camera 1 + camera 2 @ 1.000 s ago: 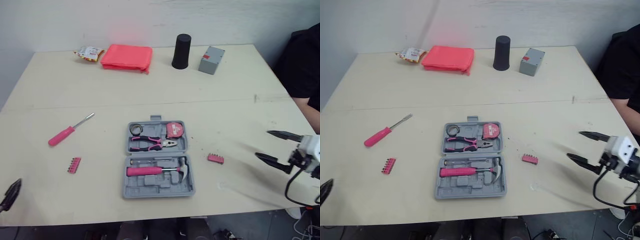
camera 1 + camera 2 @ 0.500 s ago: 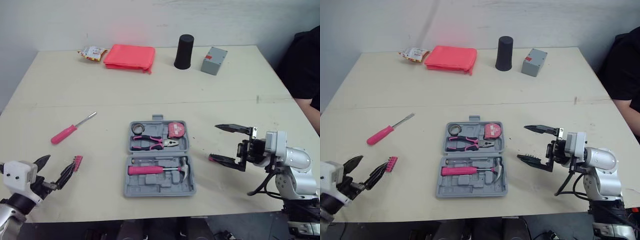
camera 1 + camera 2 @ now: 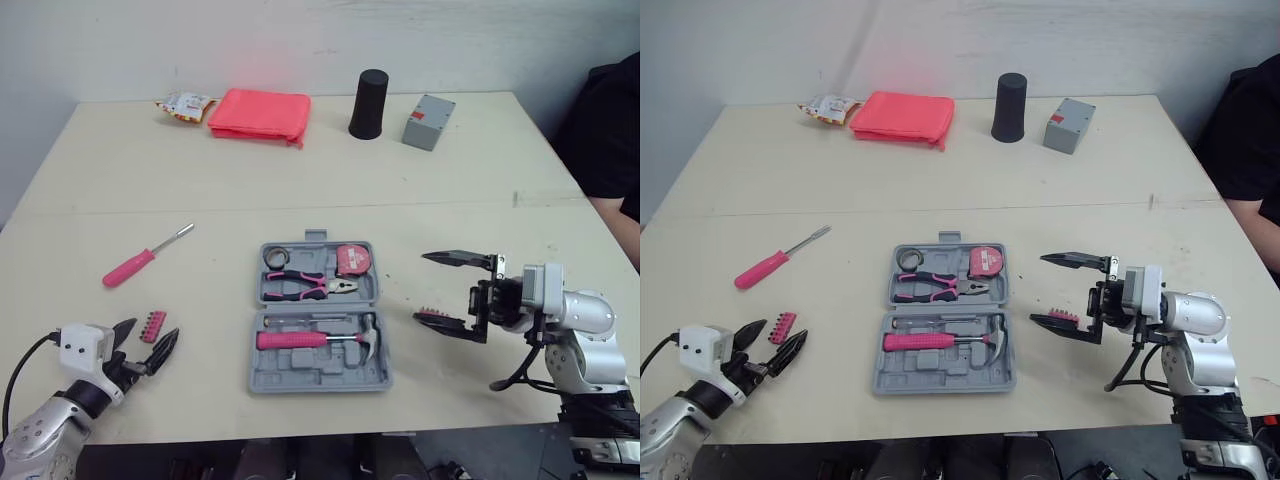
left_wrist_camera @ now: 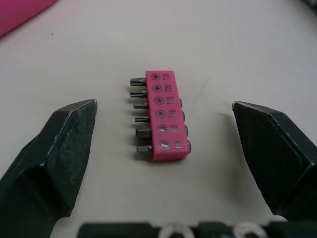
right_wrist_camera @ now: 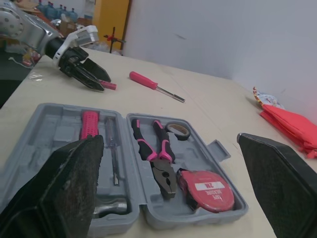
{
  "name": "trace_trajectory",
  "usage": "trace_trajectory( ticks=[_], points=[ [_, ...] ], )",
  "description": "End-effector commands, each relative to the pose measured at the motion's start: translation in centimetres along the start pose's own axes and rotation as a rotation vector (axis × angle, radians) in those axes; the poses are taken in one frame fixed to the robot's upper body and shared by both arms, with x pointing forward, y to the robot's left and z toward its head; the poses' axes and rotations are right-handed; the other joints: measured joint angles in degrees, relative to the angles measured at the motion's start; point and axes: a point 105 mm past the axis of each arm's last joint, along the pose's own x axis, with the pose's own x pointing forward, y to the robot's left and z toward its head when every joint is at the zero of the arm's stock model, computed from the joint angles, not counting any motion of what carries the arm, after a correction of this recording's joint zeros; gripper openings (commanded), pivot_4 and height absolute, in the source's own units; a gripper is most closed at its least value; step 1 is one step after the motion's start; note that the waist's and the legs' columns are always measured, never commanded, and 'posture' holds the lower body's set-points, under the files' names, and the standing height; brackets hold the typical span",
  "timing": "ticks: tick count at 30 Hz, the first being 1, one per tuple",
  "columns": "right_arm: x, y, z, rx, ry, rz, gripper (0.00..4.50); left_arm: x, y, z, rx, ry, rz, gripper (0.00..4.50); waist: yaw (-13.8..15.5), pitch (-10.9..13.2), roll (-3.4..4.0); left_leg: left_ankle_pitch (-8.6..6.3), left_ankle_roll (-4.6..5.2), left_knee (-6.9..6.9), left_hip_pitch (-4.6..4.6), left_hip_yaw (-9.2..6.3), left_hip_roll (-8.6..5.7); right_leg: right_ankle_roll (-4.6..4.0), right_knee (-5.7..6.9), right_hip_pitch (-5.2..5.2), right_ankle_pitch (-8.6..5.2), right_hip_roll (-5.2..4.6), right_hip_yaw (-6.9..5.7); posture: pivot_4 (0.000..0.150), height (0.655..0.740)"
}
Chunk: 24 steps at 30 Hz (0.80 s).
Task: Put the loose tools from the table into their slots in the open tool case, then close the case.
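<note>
grey tool case [image 3: 318,318] open; pink screwdriver [image 3: 140,260], left bit strip [image 4: 163,115], right bit strip [image 3: 1064,315] loose outside.

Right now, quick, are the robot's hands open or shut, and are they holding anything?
Left gripper: open, empty, straddling the pink bit holder on the table.
Right gripper: open, empty.

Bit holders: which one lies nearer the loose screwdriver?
The bit holder left of the tool case, at the left gripper; the other holder lies right of it, by the right gripper.
</note>
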Motion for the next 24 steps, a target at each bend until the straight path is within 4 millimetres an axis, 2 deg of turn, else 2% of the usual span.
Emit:
trace_trajectory(
  ticks=[1, 3, 6, 12, 15, 16, 17, 21, 24],
  points=[
    [-0.4, 0.1, 0.6, -0.018, -0.006, 0.001, 4.50, -0.7, 0.2, -1.8, 0.009, 0.067, 0.011, 4.41, 0.0, 0.0, 0.04, 0.00, -0.01, -0.01, 0.02, 0.01, 0.00, 0.00, 0.00, 0.00, 0.00, 0.01, 0.01, 0.150, 0.7400],
    [-0.4, 0.1, 0.5, -0.016, 0.004, 0.013, 4.50, -0.6, 1.2, -2.6, 0.029, 0.095, 0.060, 4.41, 0.0, -0.1, 0.09, 0.00, -0.01, -0.02, 0.03, 0.04, 0.00, 0.00, 0.04, -0.03, 0.00, 0.01, 0.03, 0.150, 0.7400],
    [-0.5, -0.4, 0.6, -0.031, 0.003, -0.008, 4.50, -0.6, 1.7, -3.0, 0.003, 0.091, 0.078, 4.41, 0.0, -0.1, 0.15, -0.03, -0.06, -0.02, 0.08, 0.05, 0.00, -0.01, 0.13, -0.03, 0.00, 0.00, 0.04, 0.150, 0.7400],
    [-0.4, -0.5, 0.8, -0.039, 0.008, -0.014, 4.50, -0.9, 1.9, -4.7, 0.006, 0.154, 0.092, 2.64, 0.0, -0.3, 0.51, -0.10, -0.13, -0.11, 0.15, 0.08, 0.02, -0.07, 0.20, -0.08, 0.03, 0.01, 0.08, 0.150, 0.7400],
    [-0.2, -0.5, 0.9, -0.033, 0.009, -0.015, 4.50, -0.8, 1.5, -4.9, -0.022, 0.160, 0.076, 1.52, 0.0, -0.4, 0.64, 0.09, -0.15, -0.11, 0.15, 0.09, 0.02, -0.07, 0.20, -0.09, 0.03, 0.01, 0.08, 0.150, 0.7400],
    [-0.1, -0.5, 0.9, -0.032, 0.008, -0.015, 4.50, -0.6, 1.4, -4.8, -0.018, 0.152, 0.066, 1.01, 0.0, -0.4, 0.72, 0.05, -0.19, -0.11, 0.16, 0.09, 0.02, -0.07, 0.22, -0.09, 0.03, 0.01, 0.09, 0.150, 0.7400],
    [0.0, -0.5, 1.0, -0.031, 0.008, -0.015, 4.50, -0.5, 1.4, -4.7, -0.013, 0.146, 0.059, 0.74, 0.0, -0.5, 0.77, 0.02, -0.18, -0.11, 0.16, 0.09, 0.02, -0.07, 0.24, -0.09, 0.03, 0.01, 0.10, 0.150, 0.7400],
    [0.2, -0.5, 1.0, -0.028, 0.006, -0.015, 4.50, -0.2, 1.5, -3.4, -0.003, 0.087, 0.059, 0.70, 0.0, -0.5, 0.82, -0.05, -0.04, -0.13, 0.16, 0.12, 0.02, -0.07, 0.26, -0.14, 0.03, 0.01, 0.13, 0.150, 0.7400],
    [0.2, -0.5, 0.9, -0.025, 0.011, -0.013, 4.50, 0.0, 2.2, -0.7, 0.058, -0.023, 0.084, 0.70, 0.1, -0.4, 0.73, -0.04, -0.04, -0.12, 0.13, 0.12, 0.02, -0.07, 0.26, -0.15, 0.03, 0.01, 0.12, 0.150, 0.7400]
  ],
)
